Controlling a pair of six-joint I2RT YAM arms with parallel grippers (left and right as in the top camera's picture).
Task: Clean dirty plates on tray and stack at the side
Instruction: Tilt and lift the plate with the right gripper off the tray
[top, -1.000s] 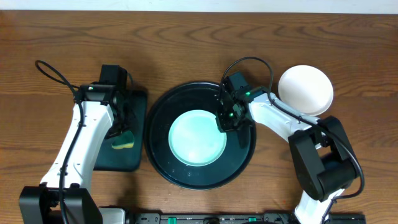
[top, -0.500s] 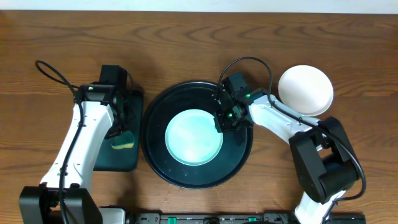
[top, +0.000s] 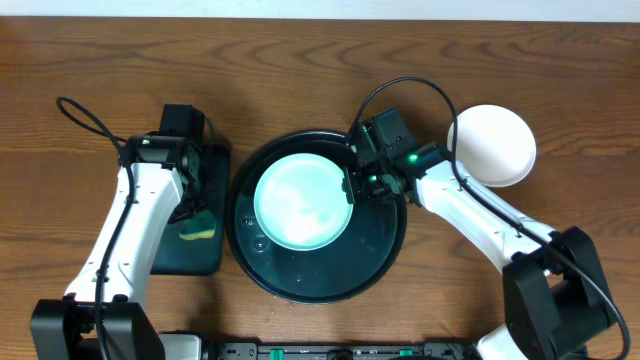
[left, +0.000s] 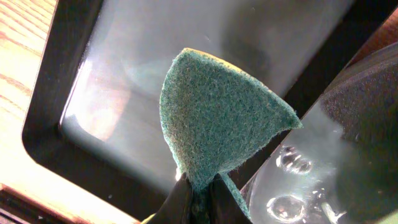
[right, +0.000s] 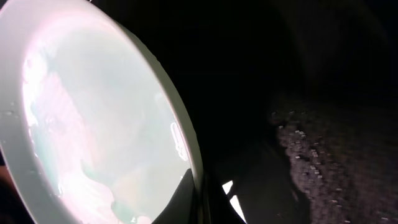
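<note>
A pale mint-green plate is held tilted above the large round black tray. My right gripper is shut on the plate's right rim; the right wrist view shows the wet plate pinched between the fingers. A white plate lies on the wood tabletop to the right of the tray. My left gripper is shut on a green-and-yellow sponge over the small rectangular black tray; the left wrist view shows the sponge in the jaws. A third plate is not in view.
The small rectangular black tray sits left of the round tray, touching it. Water drops lie on the round tray's floor. Brown wood tabletop lies all around. The right arm's cable arcs over the tray's far rim.
My right gripper has lifted and tilted the mint-green plate, carrying it up and left over the tray. The right arm has stretched out. The left arm and sponge have not moved.
</note>
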